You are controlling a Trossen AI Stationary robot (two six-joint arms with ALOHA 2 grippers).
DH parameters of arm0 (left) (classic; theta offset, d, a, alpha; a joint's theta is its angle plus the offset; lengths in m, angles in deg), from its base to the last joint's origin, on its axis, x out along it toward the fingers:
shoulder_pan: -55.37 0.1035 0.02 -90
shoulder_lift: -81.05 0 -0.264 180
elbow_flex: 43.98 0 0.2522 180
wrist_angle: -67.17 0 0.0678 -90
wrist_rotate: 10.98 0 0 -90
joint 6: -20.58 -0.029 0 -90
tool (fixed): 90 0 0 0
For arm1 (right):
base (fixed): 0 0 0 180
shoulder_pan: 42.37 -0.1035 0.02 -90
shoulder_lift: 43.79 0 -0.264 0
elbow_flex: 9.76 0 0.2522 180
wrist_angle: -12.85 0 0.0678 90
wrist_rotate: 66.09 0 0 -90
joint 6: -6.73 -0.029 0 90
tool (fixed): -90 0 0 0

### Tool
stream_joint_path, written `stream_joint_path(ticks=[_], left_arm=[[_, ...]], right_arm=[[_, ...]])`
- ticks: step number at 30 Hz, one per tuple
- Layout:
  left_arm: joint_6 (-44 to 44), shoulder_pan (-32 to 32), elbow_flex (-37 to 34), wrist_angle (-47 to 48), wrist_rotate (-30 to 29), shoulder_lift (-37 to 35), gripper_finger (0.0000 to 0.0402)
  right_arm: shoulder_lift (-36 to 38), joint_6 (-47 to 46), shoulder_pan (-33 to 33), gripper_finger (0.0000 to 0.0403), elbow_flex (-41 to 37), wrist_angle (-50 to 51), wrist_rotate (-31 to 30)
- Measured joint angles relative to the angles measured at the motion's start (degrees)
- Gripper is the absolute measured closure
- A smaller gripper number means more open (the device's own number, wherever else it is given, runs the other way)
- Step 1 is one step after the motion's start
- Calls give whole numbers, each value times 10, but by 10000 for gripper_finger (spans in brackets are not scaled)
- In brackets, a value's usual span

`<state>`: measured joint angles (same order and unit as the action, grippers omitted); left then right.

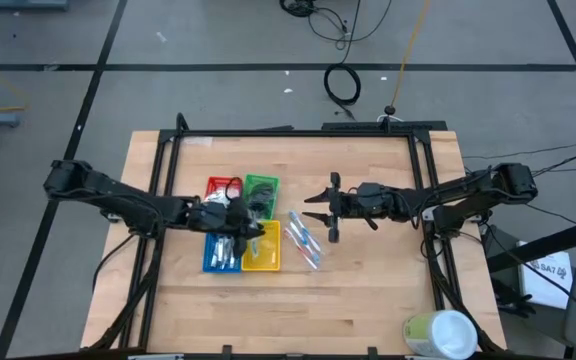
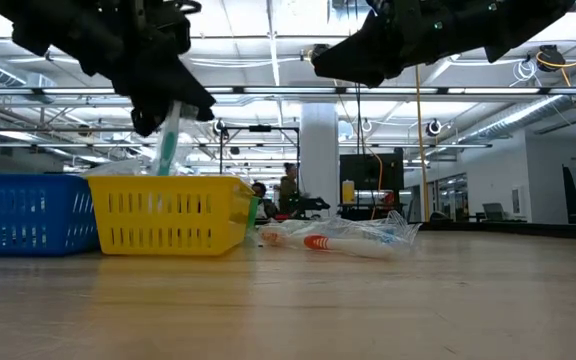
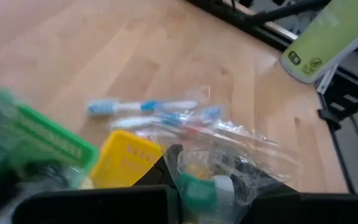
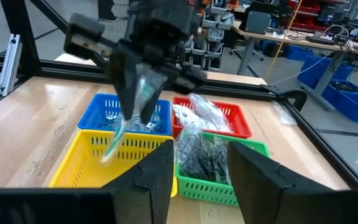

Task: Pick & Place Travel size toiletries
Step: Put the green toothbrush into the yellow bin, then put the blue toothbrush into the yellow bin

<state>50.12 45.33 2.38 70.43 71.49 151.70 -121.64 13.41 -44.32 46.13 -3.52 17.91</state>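
Green tray (image 3: 36,140): blurred, cut off at the frame edge.
Cylinder (image 1: 440,335): partly cropped by the bottom edge.

Four square trays (image 1: 243,222) are set touching in a two-by-two block left of the table (image 1: 368,300) middle, and wrapped toothbrushes (image 1: 305,240) are laid on the bare board just right of that block. The left gripper (image 1: 236,222) is held over the block with a wrapped item (image 2: 168,140) hanging above one near-row tray, while the right gripper (image 1: 318,212) is placed apart, right of the trays. A large cylinder (image 1: 440,333) is laid at the near right corner.
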Motion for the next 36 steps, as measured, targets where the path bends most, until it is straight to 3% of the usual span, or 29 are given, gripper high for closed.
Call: stream_joint_path(ticks=[3, 13, 24, 27, 30, 36], left_arm=[[24, 0, 0, -12, 17, 20, 346], [24, 1, 0, -12, 20, 39, 245], [-66, 15, 0, -10, 21, -4, 140], [-81, 23, 2, -23, 18, -32, 125], [-98, 30, 0, -14, 4, -59, 118], [-135, 38, 1, -19, -33, -88, 124]], right_arm=[[0, 0, 0, 266, 0, 0, 0], [0, 0, 0, 262, 0, 0, 0], [0, -13, 0, 261, 0, 41, 1], [-2, -50, -5, 261, 0, 103, -5], [-32, -84, -26, 261, 0, 141, -57], [-123, -126, -65, 261, 42, 149, -61]])
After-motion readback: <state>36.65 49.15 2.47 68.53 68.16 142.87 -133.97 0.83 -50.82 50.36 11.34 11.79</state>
